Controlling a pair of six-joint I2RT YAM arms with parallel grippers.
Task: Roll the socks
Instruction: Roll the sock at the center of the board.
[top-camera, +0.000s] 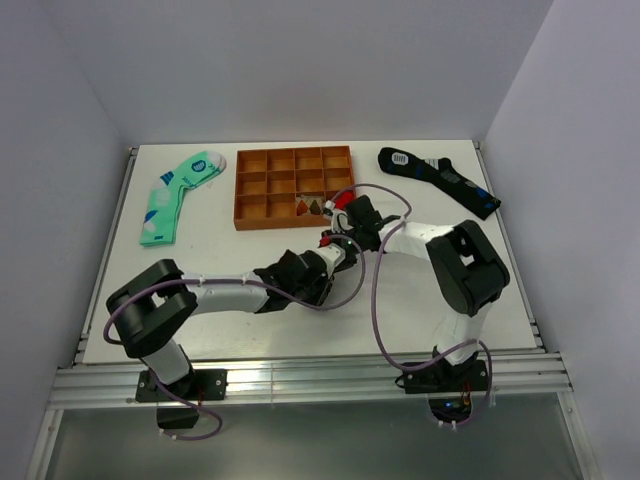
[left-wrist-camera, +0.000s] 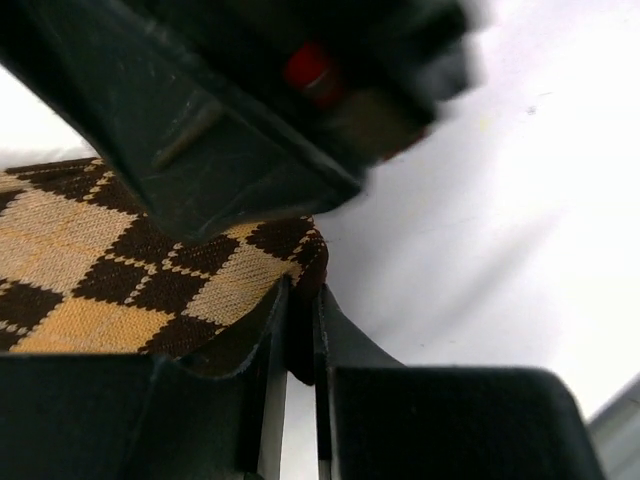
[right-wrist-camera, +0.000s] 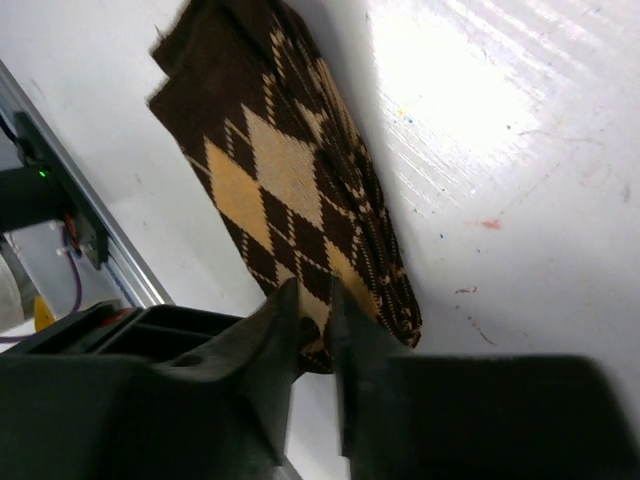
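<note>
Socks (right-wrist-camera: 290, 180), brown argyle with tan diamonds, sit pinched in left end effector (left-wrist-camera: 302, 305), jaws near-closed.

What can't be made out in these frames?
- socks: top view, hidden where the left arm and right arm meet.
- socks' far end: left wrist view, cut off by the left edge.
- right tool: right wrist view, fabric between its fingers, clamped or not unclear.
- dark shape: left wrist view, blurred, too close to identify.
- brown bits in the tray: top view, too small.
</note>
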